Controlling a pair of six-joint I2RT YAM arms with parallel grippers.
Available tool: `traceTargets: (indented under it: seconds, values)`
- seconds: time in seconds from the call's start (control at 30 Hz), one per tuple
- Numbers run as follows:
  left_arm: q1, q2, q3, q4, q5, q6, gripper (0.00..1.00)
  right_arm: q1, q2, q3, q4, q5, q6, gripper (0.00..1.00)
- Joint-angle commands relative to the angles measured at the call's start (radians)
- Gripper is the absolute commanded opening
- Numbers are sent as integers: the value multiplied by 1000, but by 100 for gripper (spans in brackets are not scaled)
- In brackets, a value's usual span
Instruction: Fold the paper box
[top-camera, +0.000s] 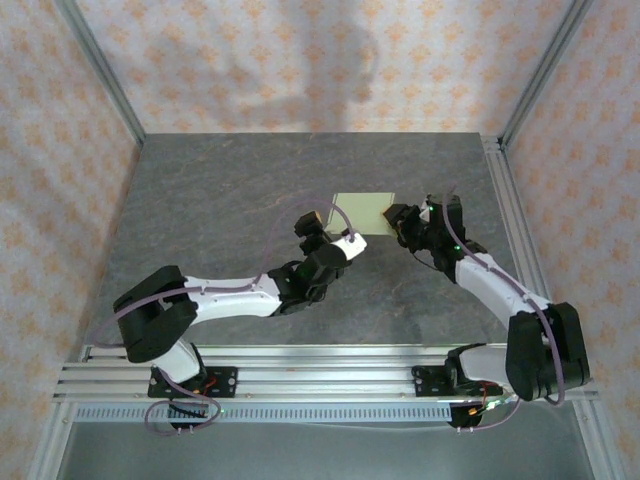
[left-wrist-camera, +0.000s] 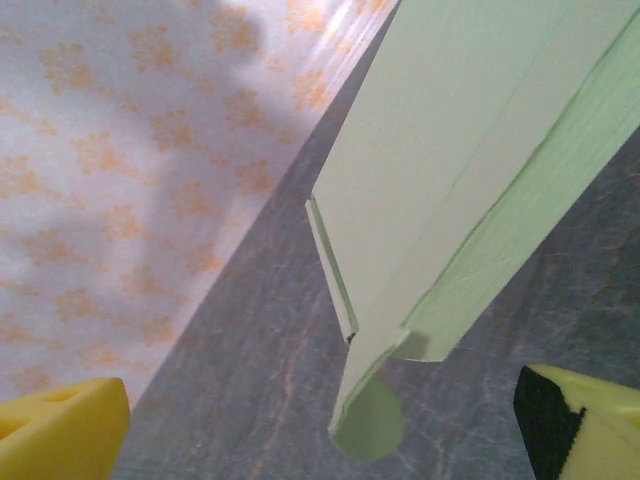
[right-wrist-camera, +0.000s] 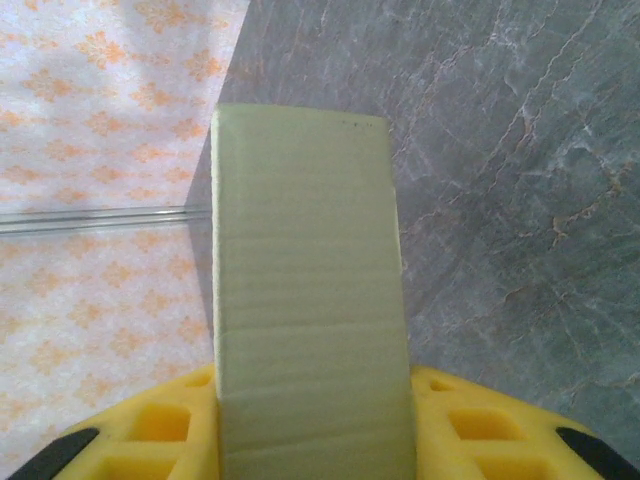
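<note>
The paper box (top-camera: 362, 210) is a pale yellow-green flat rectangular box, held above the middle back of the grey table. My right gripper (top-camera: 400, 222) is shut on its right end. In the right wrist view the box (right-wrist-camera: 305, 250) runs straight out from between the yellow fingers (right-wrist-camera: 150, 430), which press on both its sides. My left gripper (top-camera: 325, 232) stands open at the box's near left corner. In the left wrist view the box (left-wrist-camera: 440, 150) slants overhead, with a rounded tab (left-wrist-camera: 370, 420) hanging loose between the wide-apart yellow fingers (left-wrist-camera: 60, 430).
The grey stone-patterned table (top-camera: 230, 200) is closed in by patterned walls and aluminium frame posts. A metal rail (top-camera: 510, 210) runs along the right edge, and another rail (top-camera: 300, 375) carries the arm bases at the near edge.
</note>
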Motion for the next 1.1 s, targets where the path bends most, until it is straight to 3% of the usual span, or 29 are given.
traceTargets:
  seconds: [0.0, 0.3, 0.57, 0.73, 1.07]
  values:
    - [-7, 22, 3, 95, -79, 90, 100, -20, -47, -4, -48, -82, 33, 38]
    - [-12, 47, 18, 129, -112, 116, 99, -27, -85, 35, -244, -158, -26, 37]
    - [-33, 70, 17, 131, -110, 113, 94, -27, -108, 21, -211, -188, 17, 37]
    - [-40, 70, 0, 146, -102, 105, 100, -27, -106, 26, -204, -188, 24, 36]
    - [-69, 13, -63, 131, -52, 52, 100, -32, -88, 34, -173, -139, 30, 36]
